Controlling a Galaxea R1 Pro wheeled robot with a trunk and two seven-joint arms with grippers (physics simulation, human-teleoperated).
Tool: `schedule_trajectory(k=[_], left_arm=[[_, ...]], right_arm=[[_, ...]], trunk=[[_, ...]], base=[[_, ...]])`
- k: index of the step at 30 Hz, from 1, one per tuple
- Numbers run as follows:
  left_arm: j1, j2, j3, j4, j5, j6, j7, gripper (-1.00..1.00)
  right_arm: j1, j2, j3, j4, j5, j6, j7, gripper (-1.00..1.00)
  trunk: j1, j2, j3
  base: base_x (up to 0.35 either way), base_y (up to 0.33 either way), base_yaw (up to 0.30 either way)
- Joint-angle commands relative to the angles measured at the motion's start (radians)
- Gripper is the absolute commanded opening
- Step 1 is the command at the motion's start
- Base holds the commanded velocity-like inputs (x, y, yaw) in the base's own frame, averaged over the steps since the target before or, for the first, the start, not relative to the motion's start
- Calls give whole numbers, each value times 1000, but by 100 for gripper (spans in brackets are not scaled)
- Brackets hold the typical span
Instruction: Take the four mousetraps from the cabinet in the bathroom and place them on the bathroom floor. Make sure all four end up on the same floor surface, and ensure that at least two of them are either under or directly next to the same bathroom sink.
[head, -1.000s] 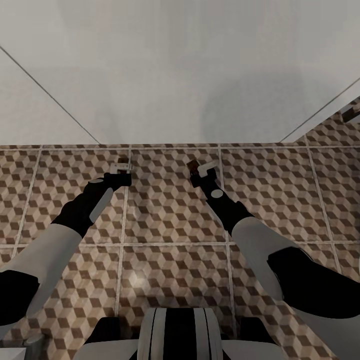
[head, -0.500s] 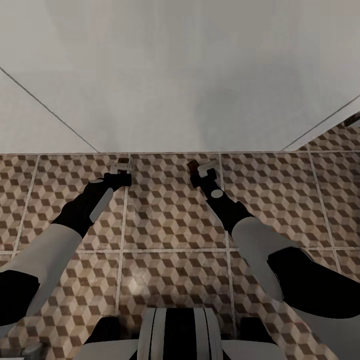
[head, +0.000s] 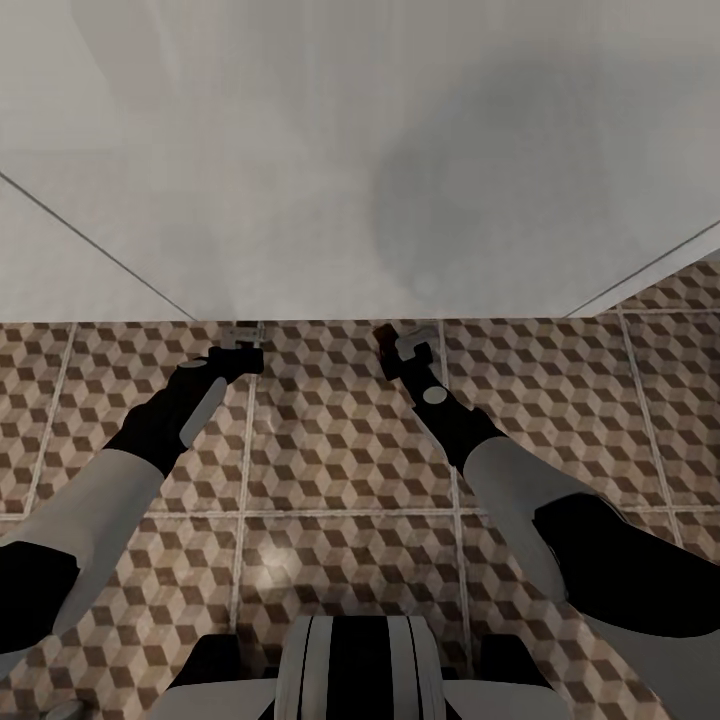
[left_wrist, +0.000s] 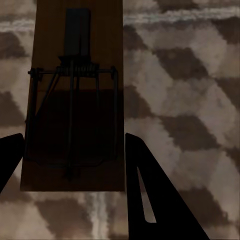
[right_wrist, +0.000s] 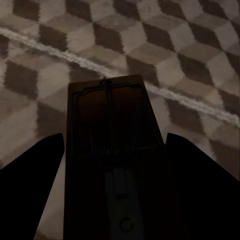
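Left hand (left_wrist: 72, 150) around mousetrap (left_wrist: 75, 85)

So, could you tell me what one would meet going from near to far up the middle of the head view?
The robot's striped trunk → the bathroom floor → the left gripper and right gripper, roughly level, each holding a mousetrap → the white vanity unit.
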Motion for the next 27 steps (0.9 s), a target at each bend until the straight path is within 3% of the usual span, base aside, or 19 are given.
schedule_trajectory(k=[1, 7, 10, 11, 15, 23, 27], left_arm=[[0, 2, -6, -2, 9, 3, 7, -100], [2, -1, -16, -1, 9, 2, 6, -100], [3, -1, -43, 0, 9, 1, 7, -100], [3, -1, -67, 2, 9, 1, 7, -100], [7, -6, -87, 17, 9, 0, 7, -100], [10, -26, -97, 94, 9, -89, 5, -100], [10, -30, -99, 112, 9, -102, 5, -100]], right_arm=[[-1, 0, 4, 10, 10, -13, -10, -100], [-1, 0, 4, 26, 10, -32, -10, -100], [-1, 0, 4, 28, 11, -36, -10, -100], [-1, 0, 4, 28, 11, -37, -10, -100], [-2, 0, 4, 28, 11, -37, -10, -100], [-1, 0, 4, 29, 11, -37, -10, -100], [-2, 0, 4, 29, 11, -37, -10, -100]], trunk=[[0, 0, 0], [0, 0, 0], [0, 0, 0], [0, 0, 0], [0, 0, 0], [0, 0, 0], [0, 0, 0]], base=[[1, 0, 0], [0, 0, 0], [0, 0, 0], [0, 0, 0], [0, 0, 0], [0, 0, 0], [0, 0, 0]])
